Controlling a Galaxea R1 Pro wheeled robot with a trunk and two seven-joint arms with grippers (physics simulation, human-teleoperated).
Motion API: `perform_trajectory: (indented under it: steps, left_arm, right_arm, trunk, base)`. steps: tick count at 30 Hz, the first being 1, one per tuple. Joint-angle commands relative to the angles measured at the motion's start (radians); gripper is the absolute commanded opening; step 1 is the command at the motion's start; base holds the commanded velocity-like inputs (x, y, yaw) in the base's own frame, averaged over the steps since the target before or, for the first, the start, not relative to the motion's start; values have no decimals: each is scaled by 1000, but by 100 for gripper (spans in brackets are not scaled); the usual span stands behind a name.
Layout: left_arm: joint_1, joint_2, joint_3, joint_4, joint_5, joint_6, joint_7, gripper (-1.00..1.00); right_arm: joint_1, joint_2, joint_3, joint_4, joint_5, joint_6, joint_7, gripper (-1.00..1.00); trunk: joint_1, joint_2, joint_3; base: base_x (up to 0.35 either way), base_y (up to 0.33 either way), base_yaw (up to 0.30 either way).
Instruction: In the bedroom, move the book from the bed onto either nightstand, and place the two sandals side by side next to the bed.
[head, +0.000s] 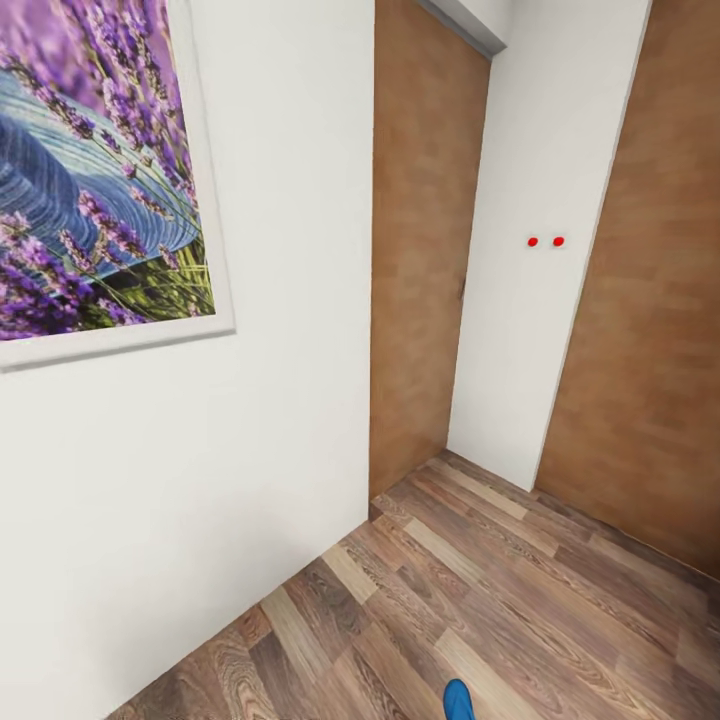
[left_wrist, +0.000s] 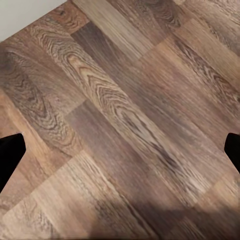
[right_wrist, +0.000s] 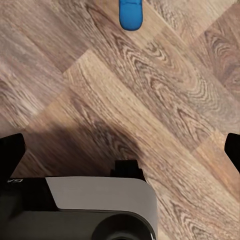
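Your head view cuts one blue sandal (head: 458, 702) at six o'clock, toe only; purple painting (head: 95, 170) cropped at nine and twelve o'clock; right wrist view crops the sandal (right_wrist: 131, 14) likewise.

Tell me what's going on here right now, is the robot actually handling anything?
Nothing is being handled. The head view faces a corner of the bedroom: a purple painting on the white wall, tan wooden doors and wood plank floor. One blue sandal lies on the floor at that view's lower edge, also seen from the right wrist. Both sets of jaws stand spread wide over bare floor, holding nothing.
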Motion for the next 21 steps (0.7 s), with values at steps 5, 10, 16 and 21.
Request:
perform_trajectory:
  steps: [5, 10, 16, 21]
  left_arm:
    - [0, 0, 1, 0, 1, -2, 0, 100]
    - [0, 0, 1, 0, 1, -2, 1, 100]
    - [0, 0, 1, 0, 1, -2, 0, 100]
    - [0, 0, 0, 0, 1, -2, 0, 100]
  right_arm:
    - [0, 0, -2, 0, -1, -2, 0, 100]
    - [0, 0, -2, 0, -1, -2, 0, 100]
    - [0, 0, -2, 1, -1, -2, 0, 100]
    - [0, 0, -2, 1, -1, -2, 0, 100]
  trunk:
    - [0, 0, -1]
    - [0, 0, -1]
    - [0, 0, -1]
    - [0, 0, -1]
  base:
    - [0, 0, 289]
    - [0, 0, 290]
    - [1, 0, 261]
    - [93, 28, 84]
